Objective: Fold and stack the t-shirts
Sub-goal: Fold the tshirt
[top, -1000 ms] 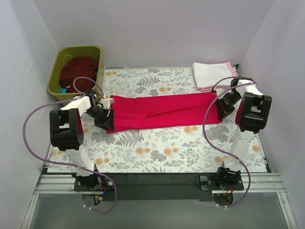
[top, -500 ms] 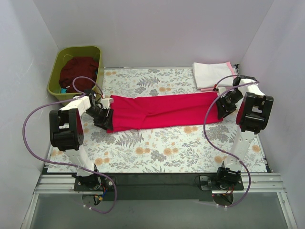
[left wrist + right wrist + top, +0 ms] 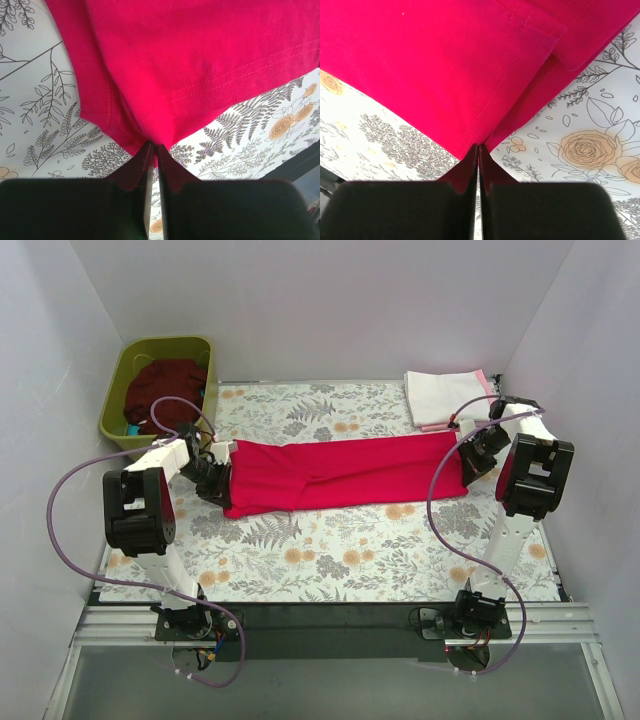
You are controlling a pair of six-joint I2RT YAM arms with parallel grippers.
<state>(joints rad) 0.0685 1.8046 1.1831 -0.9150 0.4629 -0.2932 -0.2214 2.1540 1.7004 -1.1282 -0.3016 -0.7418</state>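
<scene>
A crimson-red t-shirt (image 3: 340,473) lies folded into a long band across the floral cloth. My left gripper (image 3: 222,480) is shut on its left end; the left wrist view shows red cloth (image 3: 190,70) pinched between the closed tips (image 3: 154,149). At the band's right end my right gripper (image 3: 470,462) is shut on the red cloth (image 3: 445,65), the jaws meeting at the fabric's corner (image 3: 478,148). A folded white t-shirt (image 3: 444,395) sits at the back right with a pale pink one (image 3: 484,378) peeking from under it. A dark maroon t-shirt (image 3: 165,390) lies in the tub.
The olive-green tub (image 3: 160,348) stands at the back left corner. A grey-and-orange floral cloth (image 3: 340,550) covers the table. White walls close in on three sides. Purple cables loop beside each arm.
Both grippers have closed on the ends of the red t-shirt. The left end of the cloth has shifted slightly toward the left gripper.
</scene>
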